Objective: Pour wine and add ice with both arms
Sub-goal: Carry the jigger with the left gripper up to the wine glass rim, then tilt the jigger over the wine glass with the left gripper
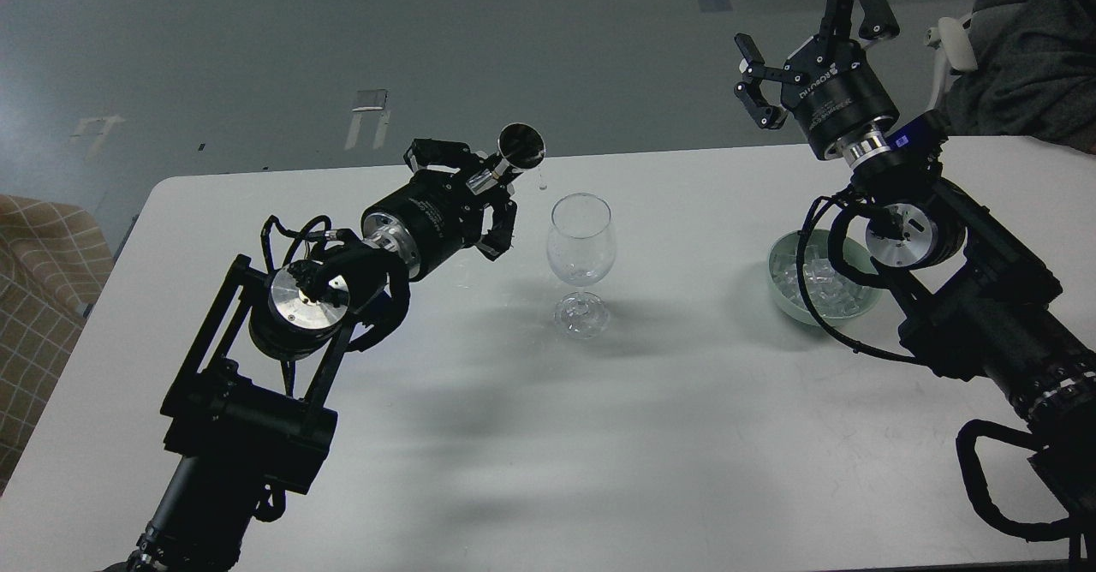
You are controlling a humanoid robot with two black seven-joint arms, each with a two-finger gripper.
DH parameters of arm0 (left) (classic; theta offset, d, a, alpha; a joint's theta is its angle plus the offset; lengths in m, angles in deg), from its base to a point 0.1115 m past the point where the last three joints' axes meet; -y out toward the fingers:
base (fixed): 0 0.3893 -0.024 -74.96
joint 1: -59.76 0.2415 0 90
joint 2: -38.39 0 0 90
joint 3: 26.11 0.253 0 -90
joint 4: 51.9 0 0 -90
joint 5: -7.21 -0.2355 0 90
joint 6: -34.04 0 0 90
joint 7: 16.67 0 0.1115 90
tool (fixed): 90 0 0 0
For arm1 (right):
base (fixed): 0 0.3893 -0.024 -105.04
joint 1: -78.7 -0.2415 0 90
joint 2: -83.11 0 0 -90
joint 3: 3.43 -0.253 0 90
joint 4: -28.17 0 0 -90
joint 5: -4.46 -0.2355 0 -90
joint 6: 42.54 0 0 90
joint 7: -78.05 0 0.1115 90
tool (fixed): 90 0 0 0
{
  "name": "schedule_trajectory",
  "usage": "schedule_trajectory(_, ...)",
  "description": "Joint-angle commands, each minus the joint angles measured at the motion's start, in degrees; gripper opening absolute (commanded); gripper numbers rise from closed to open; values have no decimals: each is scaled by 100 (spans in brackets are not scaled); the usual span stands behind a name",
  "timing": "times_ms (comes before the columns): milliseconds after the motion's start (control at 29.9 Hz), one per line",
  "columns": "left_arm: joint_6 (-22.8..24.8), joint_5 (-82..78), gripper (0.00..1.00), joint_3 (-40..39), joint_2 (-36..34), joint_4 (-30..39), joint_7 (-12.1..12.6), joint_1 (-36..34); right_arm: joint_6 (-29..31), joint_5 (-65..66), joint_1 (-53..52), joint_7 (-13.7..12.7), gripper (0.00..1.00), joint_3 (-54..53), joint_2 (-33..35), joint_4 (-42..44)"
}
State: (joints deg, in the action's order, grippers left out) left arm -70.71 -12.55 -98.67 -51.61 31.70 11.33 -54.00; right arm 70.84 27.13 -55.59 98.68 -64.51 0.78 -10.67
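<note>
The left gripper (479,199) holds a small metal cup (516,151) tipped beside the wine glass (581,259); the right gripper (809,37) is wide open

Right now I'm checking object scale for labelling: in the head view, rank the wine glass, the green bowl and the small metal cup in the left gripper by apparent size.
1. Wine glass, tallest.
2. Green bowl, partly hidden by the right arm, so this order is unsure.
3. Metal cup, held in the left gripper, clearly smallest.

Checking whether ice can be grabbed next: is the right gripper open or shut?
Open. The right gripper is raised above the ice bowl, its two fingers spread wide apart with nothing between them.
</note>
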Motion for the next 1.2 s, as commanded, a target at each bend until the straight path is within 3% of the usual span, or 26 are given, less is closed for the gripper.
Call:
schedule_trajectory(0, -2, -90, 0, 66, 0, 7, 0, -41, 0, 0, 0, 2, 100, 0, -3, 0)
schedule_trajectory(1170, 191, -1057, 0, 506, 0, 7, 0, -147, 0, 0, 44, 2, 100, -9, -20, 0)
